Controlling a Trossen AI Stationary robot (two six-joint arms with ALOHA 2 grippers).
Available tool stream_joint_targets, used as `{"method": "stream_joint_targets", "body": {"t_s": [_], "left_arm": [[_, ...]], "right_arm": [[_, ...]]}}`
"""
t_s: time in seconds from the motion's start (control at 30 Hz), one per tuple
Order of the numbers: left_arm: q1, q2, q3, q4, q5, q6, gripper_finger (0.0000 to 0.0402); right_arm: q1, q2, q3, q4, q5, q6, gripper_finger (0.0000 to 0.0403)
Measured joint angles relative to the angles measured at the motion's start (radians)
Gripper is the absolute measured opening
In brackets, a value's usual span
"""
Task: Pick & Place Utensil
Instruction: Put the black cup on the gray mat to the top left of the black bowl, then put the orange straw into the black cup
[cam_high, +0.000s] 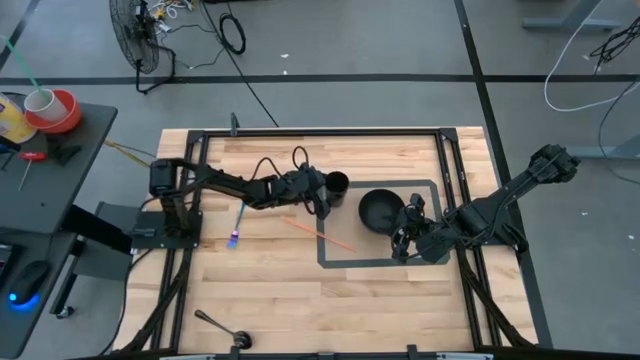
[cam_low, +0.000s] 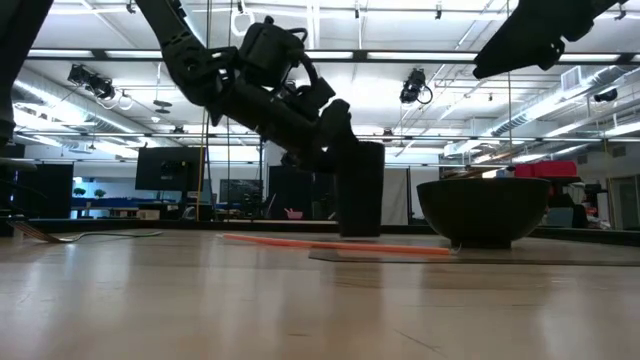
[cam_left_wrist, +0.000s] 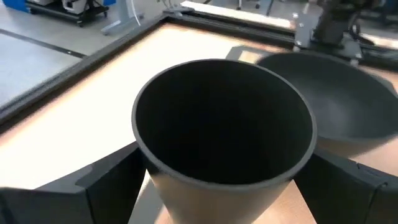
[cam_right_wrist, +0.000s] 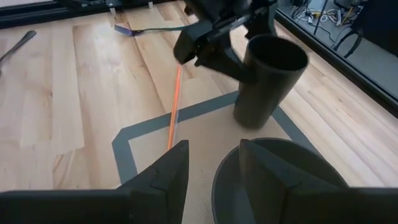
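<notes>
No brand, no label, no writing that we can read on anything here. The count: one dark cylindrical cup, one black round bowl, one long orange straw-like stick, one fork with a purple head and a teal handle and one grey metal spoon on the light wooden table.

The left gripper is at the table's middle and it has its open jaws around the cup, one finger outside each side, not yet gripping it. The cup stands upright at the far left corner of the grey taped rectangle, mouth up, with the bowl just to its right, and they do not touch.

The orange stick lies flat, its long axis running diagonally from far left to near right, crossing the rectangle's left edge; its right end points toward the bowl's near side. In the low view it stretches along the tabletop in front of the cup to the bowl's foot.

The fork lies left of the stick, well apart, long axis near to far. The spoon rests at the table's near edge, far from everything.

The right gripper hovers at the bowl's near right side, fingers parted with a clear gap, holding nothing, looking across the bowl's rim toward the cup.
</notes>
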Motion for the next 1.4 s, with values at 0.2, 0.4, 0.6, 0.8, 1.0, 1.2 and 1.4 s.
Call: {"method": "stream_joint_targets", "body": {"t_s": [0.2,0.4,0.6,0.8,1.0,1.2,1.4], "left_arm": [[-0.004,0.02,0.0,0.031,-0.017,0.003,0.038],[-0.004,0.02,0.0,0.006,0.017,0.001,0.038],[-0.02,0.039,-0.001,-0.015,-0.001,0.007,0.038],[-0.02,0.06,0.0,-0.052,-0.041,0.008,0.038],[-0.021,0.06,0.0,-0.076,-0.051,0.022,0.038],[-0.033,0.058,0.0,-0.118,-0.056,0.039,0.038],[-0.033,0.035,-0.001,-0.213,-0.071,0.044,0.038]], "right_arm": [[0.0,0.0,0.0,0.006,-0.005,-0.003,0.0144],[0.0,0.0,0.0,0.01,-0.006,-0.003,0.0144],[0.0,0.0,0.0,0.013,-0.006,-0.004,0.0144],[0.0,0.0,0.0,0.014,-0.008,-0.002,0.0144],[0.0,0.0,0.0,0.017,-0.008,-0.003,0.0144],[0.0,0.0,0.0,0.018,-0.013,-0.003,0.0144],[0.0,0.0,0.0,0.018,-0.033,-0.003,0.0144]]}}
